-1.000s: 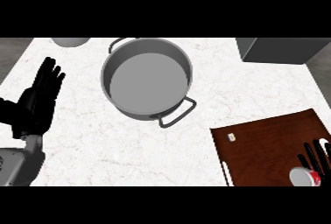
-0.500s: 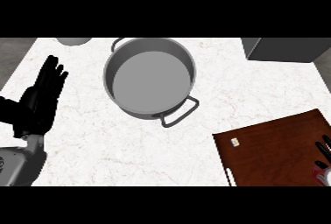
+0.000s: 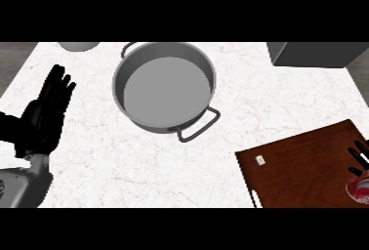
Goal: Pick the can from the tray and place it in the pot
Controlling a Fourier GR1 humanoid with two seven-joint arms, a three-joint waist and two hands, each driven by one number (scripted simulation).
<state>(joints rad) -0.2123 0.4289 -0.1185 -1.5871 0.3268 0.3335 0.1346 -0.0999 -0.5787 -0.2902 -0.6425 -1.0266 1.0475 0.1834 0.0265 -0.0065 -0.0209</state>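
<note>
The grey pot [image 3: 164, 88] stands empty at the counter's top middle, with one handle toward the tray. The dark brown tray [image 3: 302, 171] lies at the lower right. On it, at the view's right edge, shows part of the red and white can [image 3: 358, 190]. My right hand [image 3: 359, 155] is mostly cut off by that edge. Its dark fingers reach out straight just above the can, and nothing shows them curled round it. My left hand [image 3: 45, 114] rests open at the far left, fingers up, far from pot and tray.
A grey box [image 3: 314, 53] sits at the top right corner and a pale round object [image 3: 78, 46] at the top left edge. A small white tag [image 3: 260, 159] lies on the tray's far-left corner. White marble counter [image 3: 144, 166] spreads between pot and tray.
My right hand has slid rightward, so less of it and of the can shows at the edge. Left hand, pot and tray are almost unchanged.
</note>
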